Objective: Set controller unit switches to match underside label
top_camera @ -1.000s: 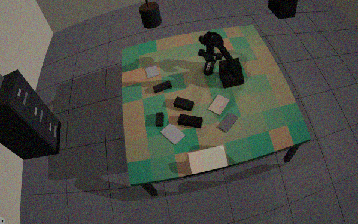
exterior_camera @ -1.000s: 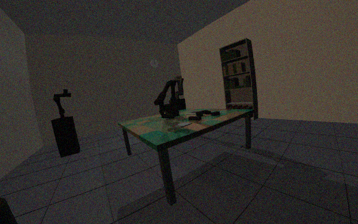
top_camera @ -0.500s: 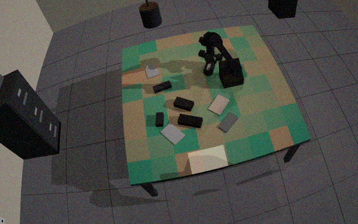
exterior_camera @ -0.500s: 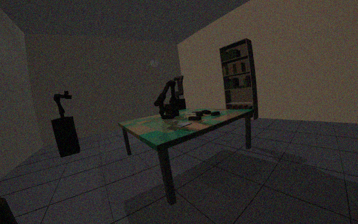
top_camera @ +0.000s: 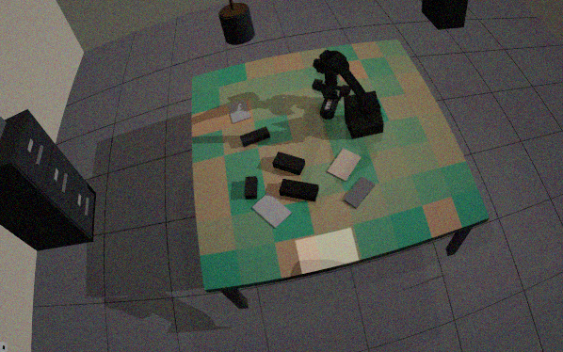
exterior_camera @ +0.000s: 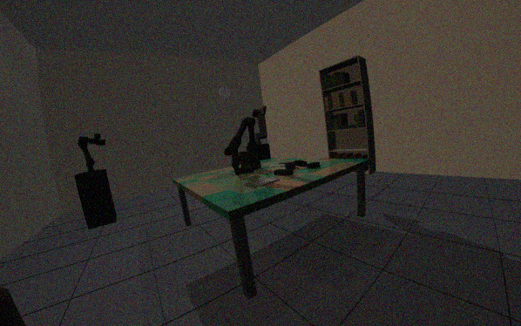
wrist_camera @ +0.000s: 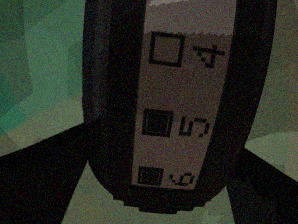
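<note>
The dark grey controller unit (top_camera: 328, 113) (wrist_camera: 122, 90) is off the bench (top_camera: 407, 146) (exterior_camera: 219, 198), between the fingers of my gripper (top_camera: 330, 90) (wrist_camera: 160, 139), which is shut on it. Its underside faces the wrist camera. On the label (wrist_camera: 170, 92), square 4 (wrist_camera: 166, 49) is empty, square 5 (wrist_camera: 157, 122) is filled and square 6 (wrist_camera: 150, 175) is filled. Squares 1 to 3 are outside the wrist view, and too small to read in the top view. The rocker switches face away and are hidden.
Several dark modules lie on the bench, among them a long one (top_camera: 298, 189), a block (top_camera: 289, 163), a small one (top_camera: 250, 187) and a bar (top_camera: 255, 136). Flat plates (top_camera: 344, 164) (top_camera: 359, 192) (top_camera: 271, 211) lie around them. A pale part (top_camera: 240, 114) is at the far left.
</note>
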### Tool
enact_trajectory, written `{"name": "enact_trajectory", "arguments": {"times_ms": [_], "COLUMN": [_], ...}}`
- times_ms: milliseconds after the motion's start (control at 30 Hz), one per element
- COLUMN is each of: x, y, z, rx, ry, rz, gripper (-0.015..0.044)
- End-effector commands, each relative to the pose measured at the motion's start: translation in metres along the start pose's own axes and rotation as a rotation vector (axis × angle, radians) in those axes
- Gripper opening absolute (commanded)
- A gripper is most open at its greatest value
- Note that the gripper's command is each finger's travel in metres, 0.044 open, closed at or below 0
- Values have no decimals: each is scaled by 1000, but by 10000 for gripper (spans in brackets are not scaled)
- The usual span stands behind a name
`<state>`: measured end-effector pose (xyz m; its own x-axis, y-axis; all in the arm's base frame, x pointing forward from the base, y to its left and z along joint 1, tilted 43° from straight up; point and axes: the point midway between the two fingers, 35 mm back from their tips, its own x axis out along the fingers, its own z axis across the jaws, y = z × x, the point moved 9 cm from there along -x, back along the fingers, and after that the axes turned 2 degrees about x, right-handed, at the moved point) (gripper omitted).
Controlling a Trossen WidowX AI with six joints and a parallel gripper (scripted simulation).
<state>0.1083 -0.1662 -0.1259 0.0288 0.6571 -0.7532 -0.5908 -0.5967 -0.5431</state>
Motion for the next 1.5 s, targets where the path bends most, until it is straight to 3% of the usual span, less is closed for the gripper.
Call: {"name": "enact_trajectory", "arguments": {"times_ms": [0,133,433,700,1367,1467], "x": [0,0,-1,-40,-40,-41], "y": [-1,0,-2,-60,-60,-60], "z": [0,0,0,2,2,2], "rx": [2,0,0,-1,-1,28], "ry": [0,0,0,-2,-2,8], "rz": [-3,0,0,-4,-4,-2], "gripper": [338,440,440,440,440,361]}}
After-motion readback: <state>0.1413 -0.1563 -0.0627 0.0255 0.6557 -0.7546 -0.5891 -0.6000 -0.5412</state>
